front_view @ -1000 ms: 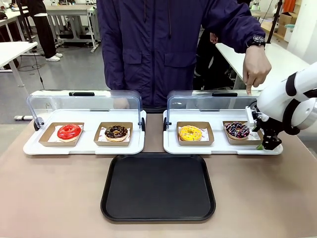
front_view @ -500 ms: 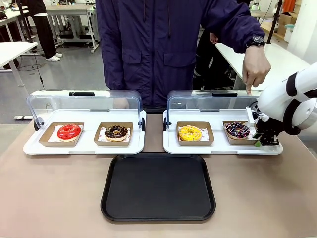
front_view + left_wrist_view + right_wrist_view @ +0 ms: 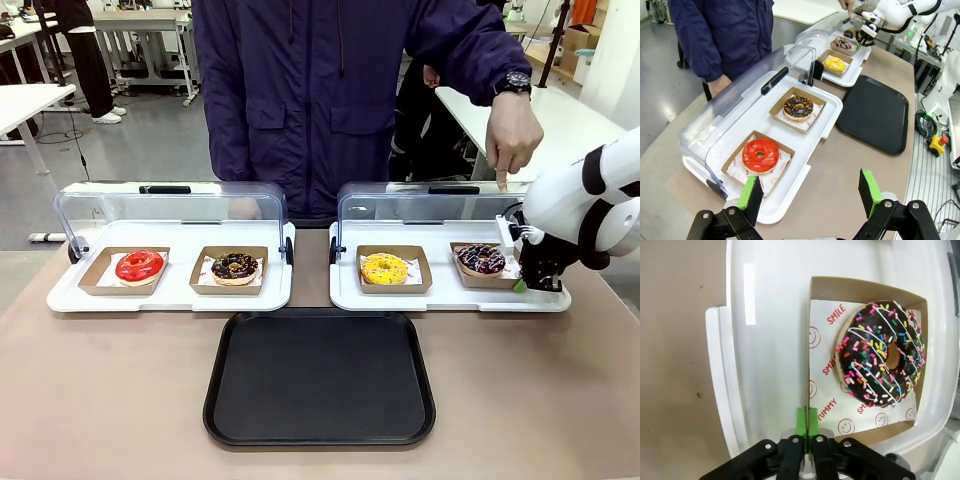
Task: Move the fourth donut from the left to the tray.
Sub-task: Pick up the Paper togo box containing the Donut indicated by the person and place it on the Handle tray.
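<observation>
Partly cropped, right pincer (image 3: pixel 807 415) clamped on holder (image 3: pixel 865 287) wall of fourth donut (image 3: pixel 882 355), left pincer (image 3: pixel 810 187) apart.

— Where do we see the tray (image 3: pixel 320 378)?
— Before the left lidded tray (image 3: pixel 180 292) and the right lidded tray (image 3: pixel 441 295); on the latter, rightmost, we find the fourth donut (image 3: pixel 481 259).

The right gripper (image 3: pixel 520 284) is covering the right end of the cardboard holder (image 3: pixel 475 282) under the fourth donut (image 3: pixel 481 259).
</observation>
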